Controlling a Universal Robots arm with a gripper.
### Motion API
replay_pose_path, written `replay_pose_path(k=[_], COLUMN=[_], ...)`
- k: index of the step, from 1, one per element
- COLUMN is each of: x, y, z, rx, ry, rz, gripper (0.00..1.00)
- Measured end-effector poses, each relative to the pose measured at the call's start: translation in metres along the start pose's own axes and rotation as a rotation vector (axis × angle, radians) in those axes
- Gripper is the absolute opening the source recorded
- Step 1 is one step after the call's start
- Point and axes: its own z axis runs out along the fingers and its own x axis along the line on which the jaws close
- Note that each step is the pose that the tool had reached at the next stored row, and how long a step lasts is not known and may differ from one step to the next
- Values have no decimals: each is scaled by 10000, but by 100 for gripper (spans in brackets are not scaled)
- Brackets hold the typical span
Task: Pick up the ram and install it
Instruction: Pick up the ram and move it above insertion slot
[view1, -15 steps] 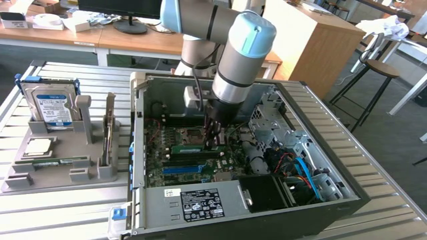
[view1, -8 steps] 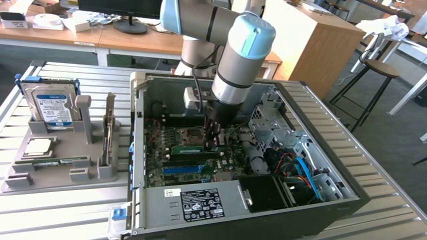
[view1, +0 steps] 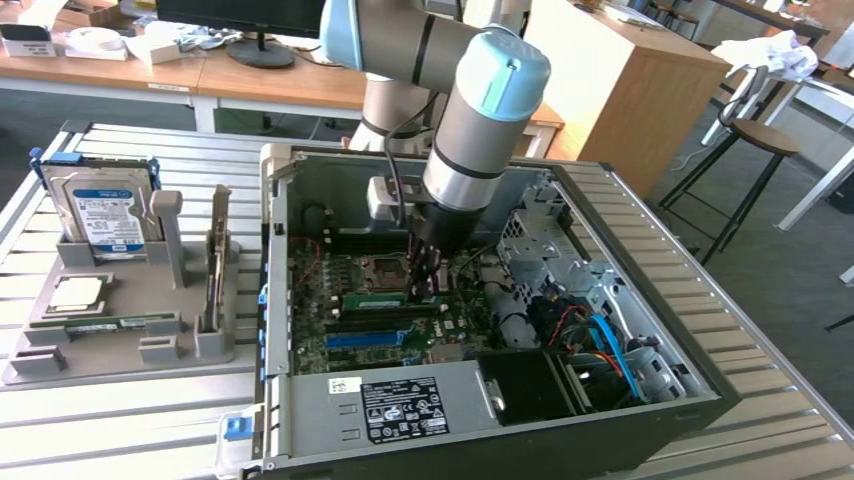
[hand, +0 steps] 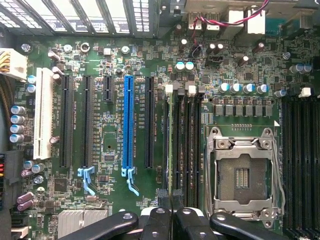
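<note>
Gripper (hand: 171, 202) pinched shut on the ram (hand: 171, 140), edge-on against the motherboard (hand: 110, 100).

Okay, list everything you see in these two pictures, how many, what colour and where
ram: two, green, one edge-on in a motherboard slot, between the jaws, one in the holder
motherboard: one, green, inside the case
processor socket: one, silver, empty, beside the ram slots
computer case: one, black, open, on the table
table: one, slatted grey metal, under everything
holder: one, grey, at the exterior view's left of the case
hard drive: one, silver, blue label, upright in the holder
processor chip: one, silver, flat in the holder
arm: one, grey and pale blue, reaching into the case
gripper: one, black, jaws closed on the ram
</note>
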Motion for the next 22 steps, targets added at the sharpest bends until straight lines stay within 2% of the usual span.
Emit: replay_pose_path(k=[22], x=[2], y=[-2], z=[36], rx=[0], ry=[0], rz=[0], gripper=[11])
